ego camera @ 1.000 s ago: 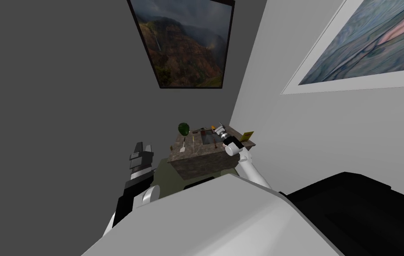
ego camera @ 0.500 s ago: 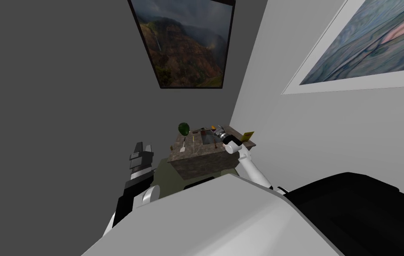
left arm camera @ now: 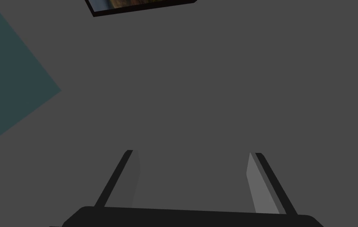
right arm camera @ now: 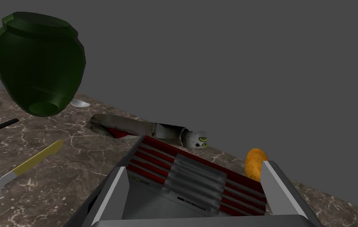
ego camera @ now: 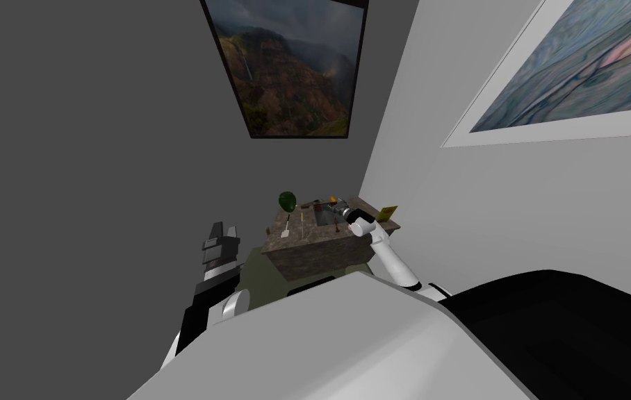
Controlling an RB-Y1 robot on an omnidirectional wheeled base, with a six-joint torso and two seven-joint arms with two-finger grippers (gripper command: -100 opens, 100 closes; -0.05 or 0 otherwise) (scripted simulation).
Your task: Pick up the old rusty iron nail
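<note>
Nail (ego camera: 336, 224) on marbled table (right arm camera: 75, 165), right gripper (right arm camera: 194, 167) close by

Thin and brown, it lies just beside a grey-and-red box (right arm camera: 190, 181). The right gripper hovers over that box, fingers apart. The left gripper (left arm camera: 192, 153), held off to the side, is spread too.

— What sits where on the table (ego camera: 307, 251)?
— A jar (right arm camera: 38, 63) stands at the far left corner. A tube (right arm camera: 150, 132) lies along the far edge, just behind a box (right arm camera: 182, 177).
— And beside the box?
— A knife (right arm camera: 20, 169) lies on the jar's side. On the other side, by the far corner, is a lump (right arm camera: 255, 162), possibly a potato.
</note>
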